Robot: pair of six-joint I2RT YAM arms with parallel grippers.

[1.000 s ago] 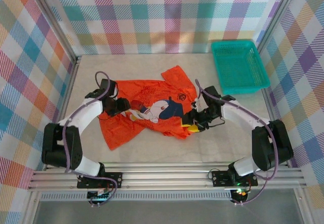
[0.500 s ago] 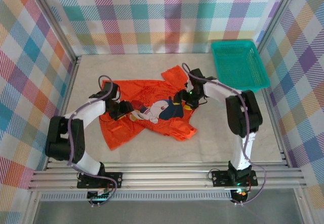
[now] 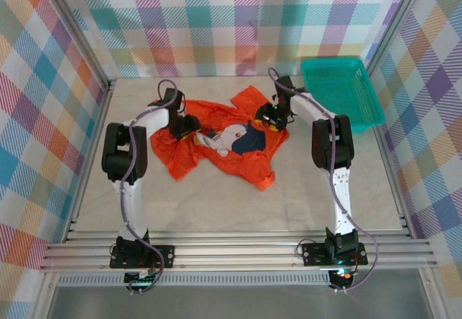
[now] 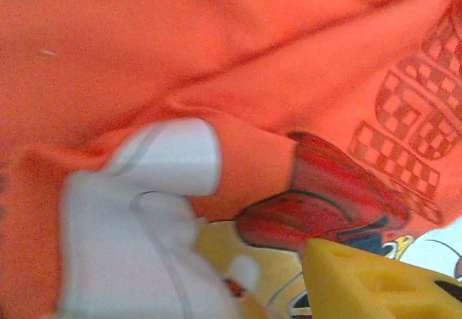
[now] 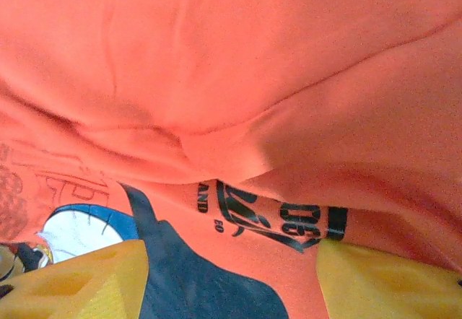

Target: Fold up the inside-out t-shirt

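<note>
The inside-out t-shirt [image 3: 225, 148] is bright orange-red and lies crumpled near the back of the table, with its white, blue and dark print [image 3: 237, 138] facing up. My left gripper [image 3: 189, 126] rests on its left part. In the left wrist view the shirt's print sits beside the one yellow finger in sight, and the jaws stand apart. My right gripper [image 3: 267, 117] rests on the shirt's right part. Its yellow pads [image 5: 79, 279] are wide apart over flat cloth with dark lettering [image 5: 267, 214].
A teal basket [image 3: 339, 95] stands at the back right, close to the right arm. Plaid walls close in the left, back and right sides. Bare tabletop [image 3: 216, 211] stretches from the shirt toward the rail at the near edge.
Both grippers have moved toward the back wall, and the shirt has shifted back with them and bunched up. The right gripper went from the shirt's lower right edge to its upper right.
</note>
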